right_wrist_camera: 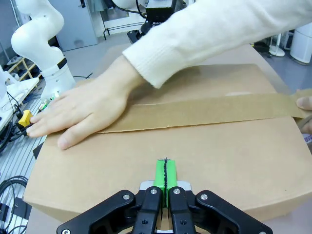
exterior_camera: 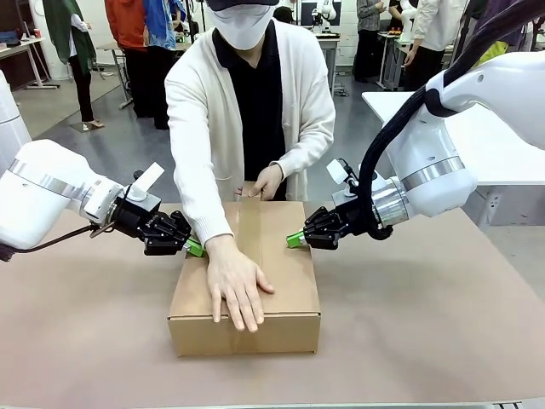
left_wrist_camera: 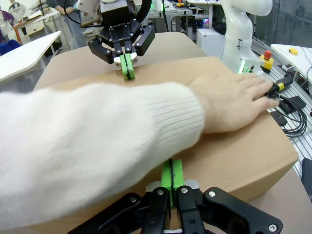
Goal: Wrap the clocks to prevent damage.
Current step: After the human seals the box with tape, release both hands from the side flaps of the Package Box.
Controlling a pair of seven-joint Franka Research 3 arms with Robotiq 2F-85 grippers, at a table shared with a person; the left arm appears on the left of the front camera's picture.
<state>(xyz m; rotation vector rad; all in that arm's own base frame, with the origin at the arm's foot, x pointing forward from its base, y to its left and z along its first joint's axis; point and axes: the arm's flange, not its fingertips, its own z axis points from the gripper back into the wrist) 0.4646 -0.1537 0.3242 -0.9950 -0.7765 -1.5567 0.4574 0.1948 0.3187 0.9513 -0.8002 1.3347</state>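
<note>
No clocks show. A closed cardboard box [exterior_camera: 285,285] sits mid-table. My left gripper [exterior_camera: 196,248] is shut, its green tips resting on the box's left top edge; the left wrist view has it [left_wrist_camera: 171,175] on the box [left_wrist_camera: 243,146]. My right gripper [exterior_camera: 295,239] is shut, tips on the right top edge, also in its wrist view [right_wrist_camera: 165,173]. One of the person's hands [exterior_camera: 237,285] lies flat on the lid; the other hand [exterior_camera: 268,181] holds brown tape [right_wrist_camera: 204,112] at the far edge, running along the lid seam.
The brown table [exterior_camera: 426,324] has free room around the box. A white table [exterior_camera: 494,145] stands back right. Cables [left_wrist_camera: 292,117] and a red stop button [left_wrist_camera: 266,56] lie beside the table near the right arm's base.
</note>
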